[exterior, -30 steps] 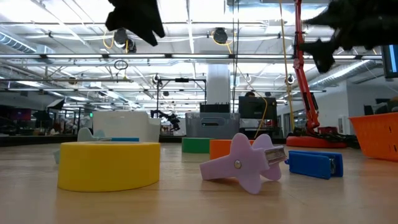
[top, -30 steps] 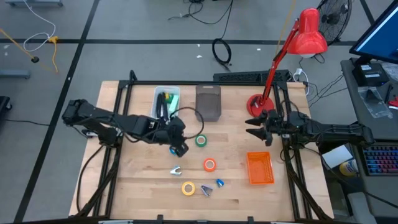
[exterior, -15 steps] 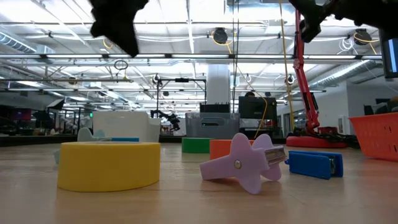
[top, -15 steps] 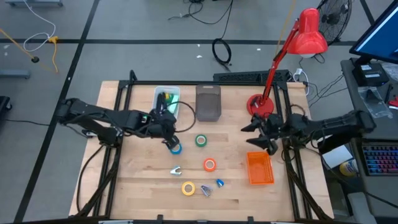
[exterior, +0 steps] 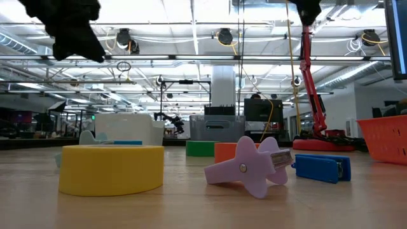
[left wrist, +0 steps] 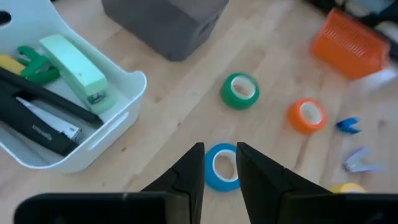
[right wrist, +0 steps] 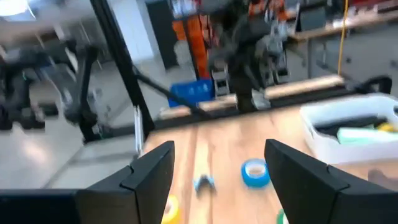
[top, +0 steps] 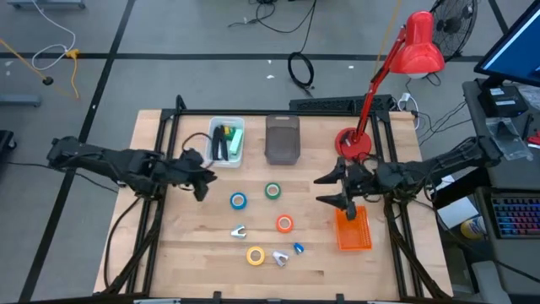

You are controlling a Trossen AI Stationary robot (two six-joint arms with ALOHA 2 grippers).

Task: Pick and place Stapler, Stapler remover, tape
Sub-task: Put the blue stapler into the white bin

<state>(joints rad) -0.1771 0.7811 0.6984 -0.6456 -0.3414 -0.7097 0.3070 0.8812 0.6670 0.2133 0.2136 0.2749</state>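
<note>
Blue tape roll (top: 238, 201), green (top: 272, 191), orange (top: 284, 224), yellow (top: 255, 255): flat on wood, apart.

Grey floor (top: 169, 34) with dark seams and loose cables; red desk lamp (top: 419, 44) at the wooden tabletop's (top: 186, 253) far right corner; overhead ceiling lights (exterior: 224, 36).

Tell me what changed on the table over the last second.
The left gripper moved away from above the small blue tape roll, leaving it on the wooden table, and drew back toward the table's left edge. The right gripper, open, moved inward over the orange mesh basket. The green, orange and yellow tape rolls stayed put.
</note>
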